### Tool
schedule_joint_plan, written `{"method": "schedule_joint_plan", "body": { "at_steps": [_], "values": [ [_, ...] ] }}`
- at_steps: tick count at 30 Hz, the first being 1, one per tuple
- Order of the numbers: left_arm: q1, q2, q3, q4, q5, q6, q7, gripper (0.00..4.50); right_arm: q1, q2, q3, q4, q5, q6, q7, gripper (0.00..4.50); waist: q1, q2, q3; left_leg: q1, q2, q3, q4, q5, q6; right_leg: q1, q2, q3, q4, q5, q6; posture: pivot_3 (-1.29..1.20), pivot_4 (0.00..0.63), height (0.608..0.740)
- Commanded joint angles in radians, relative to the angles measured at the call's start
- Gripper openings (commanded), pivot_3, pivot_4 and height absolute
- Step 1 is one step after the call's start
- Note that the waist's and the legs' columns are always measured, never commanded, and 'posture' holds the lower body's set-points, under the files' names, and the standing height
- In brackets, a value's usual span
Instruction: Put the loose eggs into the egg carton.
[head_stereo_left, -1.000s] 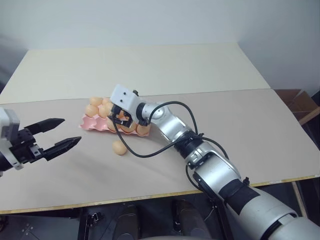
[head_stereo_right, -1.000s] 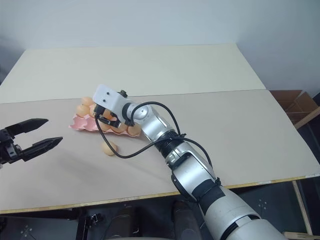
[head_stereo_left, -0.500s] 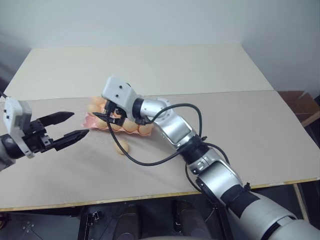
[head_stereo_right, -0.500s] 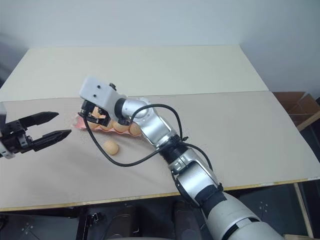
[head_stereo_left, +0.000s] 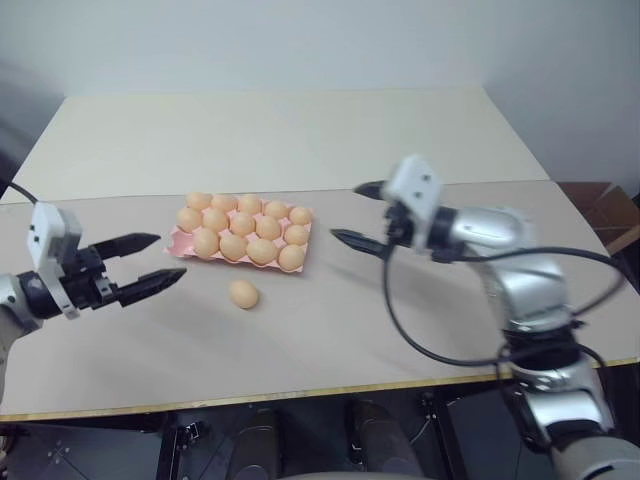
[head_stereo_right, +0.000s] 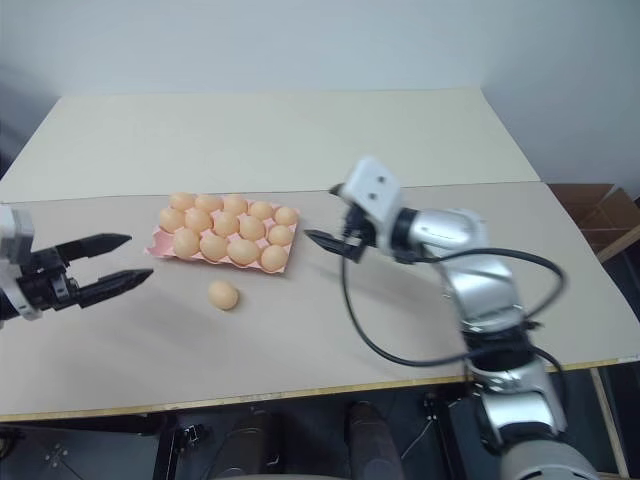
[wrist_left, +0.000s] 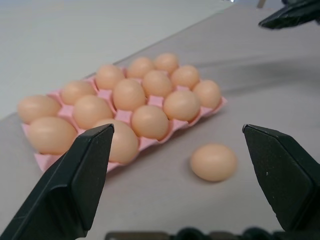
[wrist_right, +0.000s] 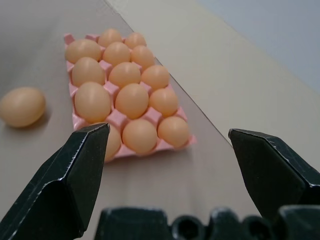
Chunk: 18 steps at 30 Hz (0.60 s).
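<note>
Where the right arm lay stretched across the table (head_stereo_left: 420, 120) a second ago, its gripper right over the carton, that stretch of tabletop is now bare: the arm has swung away to the robot's right. The table is two pale boards butted together, and the seam runs just behind the carton.

The right gripper (head_stereo_left: 362, 214) now hangs clear off the carton's right end, well apart from it, fingers spread wide with nothing between them, pointing back toward the eggs. The left gripper (head_stereo_left: 152, 262) has crept in from the left since the earlier frame and sits near the carton's left front corner, not touching it. Its fingers (wrist_left: 80, 175) are fully splayed too, and empty.

With the arm out of the way, the pink carton (head_stereo_left: 178, 238) shows in full, lying flat just in front of the seam. Fourteen eggs (head_stereo_left: 233, 246) sit in its cups in three rows. From the right wrist view, the carton looks to have a gap at its far end.

One loose egg (head_stereo_left: 243, 293) lies on the table just in front of the carton, apart from its edge, in the same spot as before. In the left wrist view it rests between the two spread fingers.
</note>
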<state>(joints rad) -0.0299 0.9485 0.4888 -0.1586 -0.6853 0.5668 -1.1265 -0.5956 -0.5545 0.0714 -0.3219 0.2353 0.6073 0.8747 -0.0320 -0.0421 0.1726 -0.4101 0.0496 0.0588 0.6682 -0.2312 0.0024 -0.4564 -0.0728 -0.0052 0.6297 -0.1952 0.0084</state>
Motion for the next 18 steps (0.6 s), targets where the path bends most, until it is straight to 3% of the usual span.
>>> {"method": "schedule_joint_plan", "body": {
  "at_steps": [1, 9, 13, 18],
  "values": [
    [0.000, 0.000, -0.014, -0.026, 0.023, -0.055, -0.018, 4.50, 0.089, -0.077, -0.107, -0.094, 0.116, -0.041, 0.102, 4.47, 0.006, 0.000, 0.000, 0.001, 0.000, 0.000, 0.000, 0.000, 0.000, 0.000, 0.000, 0.000, 0.000, -0.001, 0.002, 0.00, 0.150, 0.740],
    [0.123, -0.010, 0.029, -0.138, 0.007, -0.067, -0.047, 4.50, 0.392, -0.229, -0.232, -0.160, 0.238, -0.145, 0.269, 4.47, 0.015, 0.000, 0.000, 0.004, 0.000, 0.003, 0.000, 0.000, 0.000, 0.002, 0.001, 0.004, 0.000, -0.004, 0.006, 0.00, 0.150, 0.740],
    [0.138, -0.030, -0.009, -0.179, 0.018, -0.059, 0.000, 4.50, 0.399, -0.218, -0.231, -0.175, 0.236, -0.139, 0.202, 4.47, 0.017, 0.000, 0.000, 0.005, 0.000, 0.004, 0.001, 0.000, 0.000, 0.002, 0.001, 0.006, 0.000, -0.004, 0.006, 0.00, 0.150, 0.740],
    [0.068, -0.079, -0.158, -0.253, 0.052, 0.057, 0.190, 4.50, 0.401, -0.222, -0.219, -0.194, 0.241, -0.140, 0.167, 4.47, 0.027, 0.000, 0.000, 0.006, 0.000, 0.003, 0.001, 0.000, 0.000, 0.004, 0.002, 0.007, 0.000, -0.005, 0.006, 0.00, 0.150, 0.740]
  ]
}}
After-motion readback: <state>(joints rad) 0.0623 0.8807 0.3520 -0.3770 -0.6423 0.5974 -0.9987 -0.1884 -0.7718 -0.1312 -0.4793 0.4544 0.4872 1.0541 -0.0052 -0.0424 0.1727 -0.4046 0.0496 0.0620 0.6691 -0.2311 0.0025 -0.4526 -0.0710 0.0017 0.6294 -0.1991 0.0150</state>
